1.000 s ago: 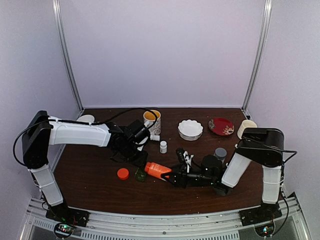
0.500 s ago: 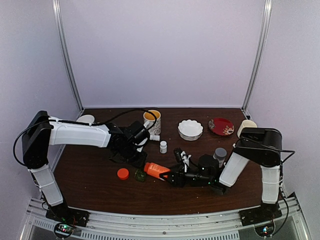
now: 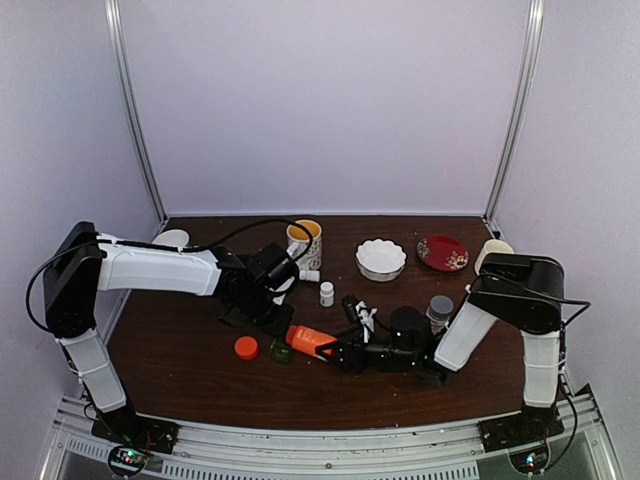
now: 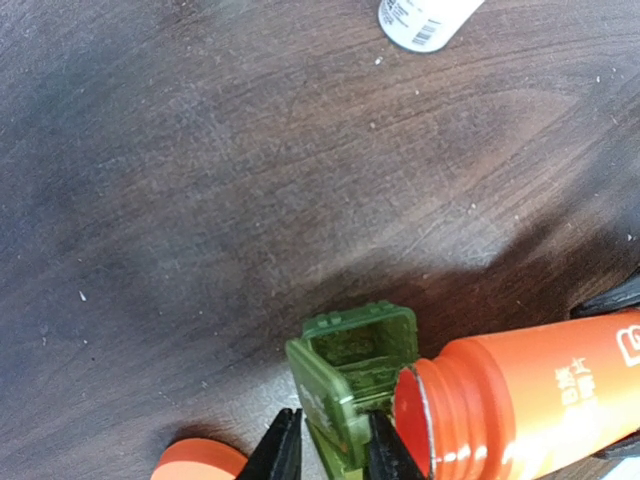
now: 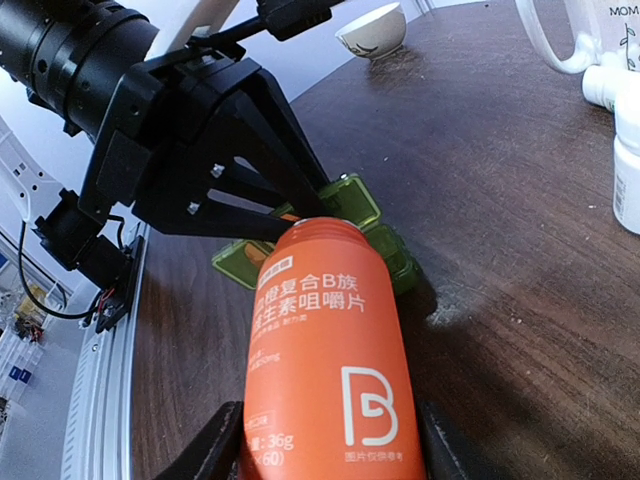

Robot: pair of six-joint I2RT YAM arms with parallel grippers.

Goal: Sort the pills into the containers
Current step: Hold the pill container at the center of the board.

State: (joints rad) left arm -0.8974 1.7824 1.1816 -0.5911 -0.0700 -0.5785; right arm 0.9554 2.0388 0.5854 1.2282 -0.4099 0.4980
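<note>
Left pincer pinches the green pill box on the bench, right pincer grips the uncapped orange bottle tipped at it. No pills visible inside yet, so I'd say sorting's barely started.

On my dark wood surface I see a mug at 12 o'clock, a white bowl at 1 and a red plate at 2, with a pale cup beside it. A small white bottle stands near centre, and an orange cap lies at 8.

a lab-style robot test booth: plain pale walls close in a dark wood table, metal posts at upper left and right, an aluminium rail along the bottom.
</note>
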